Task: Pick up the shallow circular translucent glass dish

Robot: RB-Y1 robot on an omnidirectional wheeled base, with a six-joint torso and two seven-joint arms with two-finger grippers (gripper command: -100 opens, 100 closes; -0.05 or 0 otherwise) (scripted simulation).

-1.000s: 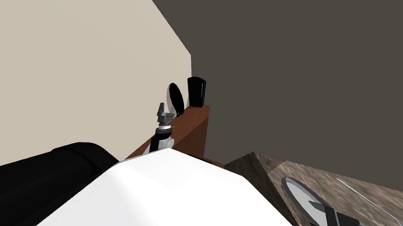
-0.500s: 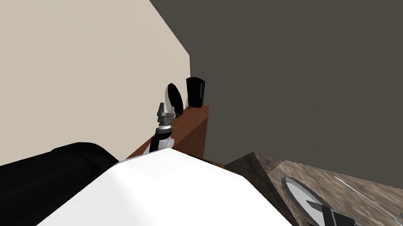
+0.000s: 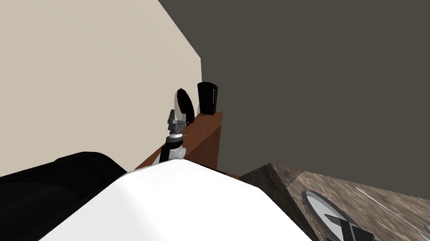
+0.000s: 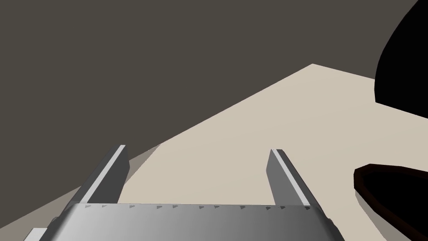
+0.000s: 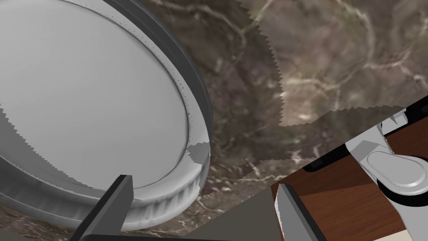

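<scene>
**Right claw (image 5: 202, 183) spread wide at the rim of the dish (image 5: 92, 100) on the marble worktop (image 5: 326, 58)**

The shallow, round, grey-white dish is seen lying flat on the brown-veined worktop, close to its edge. In the right wrist view, one finger (image 5: 110, 209) is set in front of the dish's ribbed side wall. The other finger (image 5: 288, 209) is placed clear of the rim, beside the worktop's edge, with a brown wooden cabinet (image 5: 334, 201) behind it. Nothing is gripped between them, and whether the nearer finger touches the dish cannot be told. The left claw (image 3: 176, 118) is raised over the cabinet, well apart from the dish, with its fingers likewise spread wide and empty.
</scene>
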